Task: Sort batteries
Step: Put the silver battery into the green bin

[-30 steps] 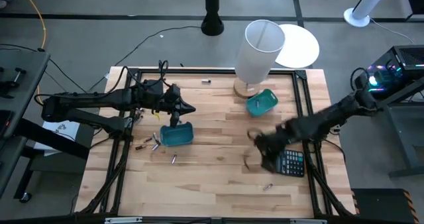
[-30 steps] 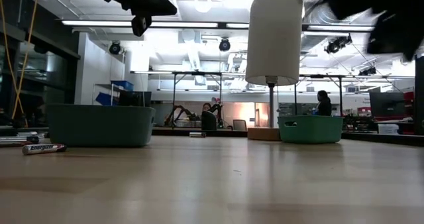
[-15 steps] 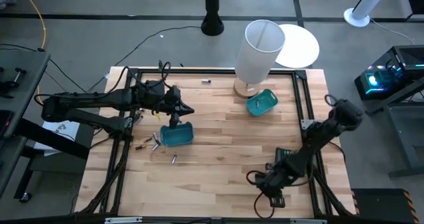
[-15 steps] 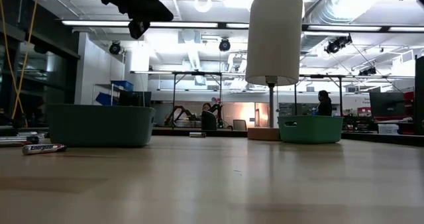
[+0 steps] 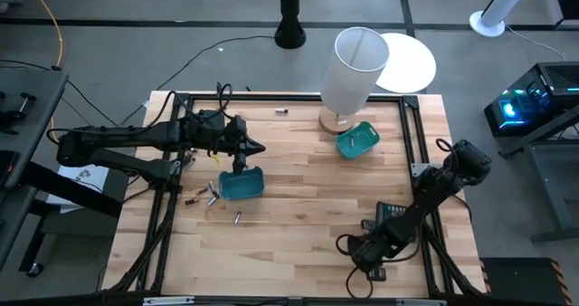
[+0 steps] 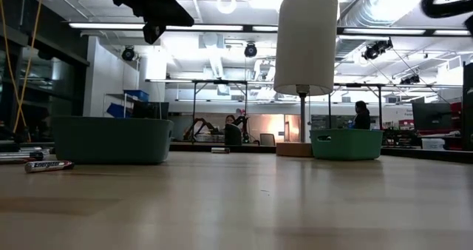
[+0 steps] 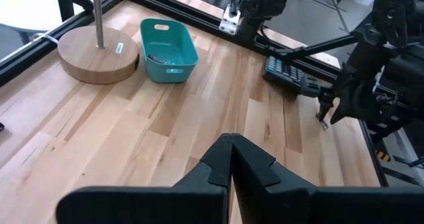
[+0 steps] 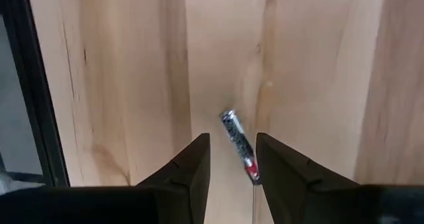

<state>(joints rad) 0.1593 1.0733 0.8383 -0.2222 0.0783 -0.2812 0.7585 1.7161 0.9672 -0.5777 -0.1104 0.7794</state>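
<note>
right gripper [image 8: 232, 159]: low over the near right part of the table, beside the calculator [image 5: 391, 217] – fingers [image 8: 192, 163] parted, a lone battery [image 8: 238, 144] lying on the wood in the gap between them; whether either finger touches it cannot be told, and it is not lifted
left gripper [image 7: 230, 159]: above the left teal bin [image 5: 241, 185], fingers pressed together tip to tip, holding nothing
loose batteries [image 5: 210, 196]: a small scatter on the wood just left of the left teal bin, one more [image 5: 238, 217] in front of it, one [image 5: 281, 111] near the far edge
right teal bin [image 5: 358, 140]: beside the lamp [image 5: 355, 69] base – a few batteries [image 7: 159, 57] lie in it
table [image 5: 298, 211]: light wood planks, black frame around the edge
low view: a labelled battery [image 6: 49, 165] lies on the wood in front of the left bin
</note>
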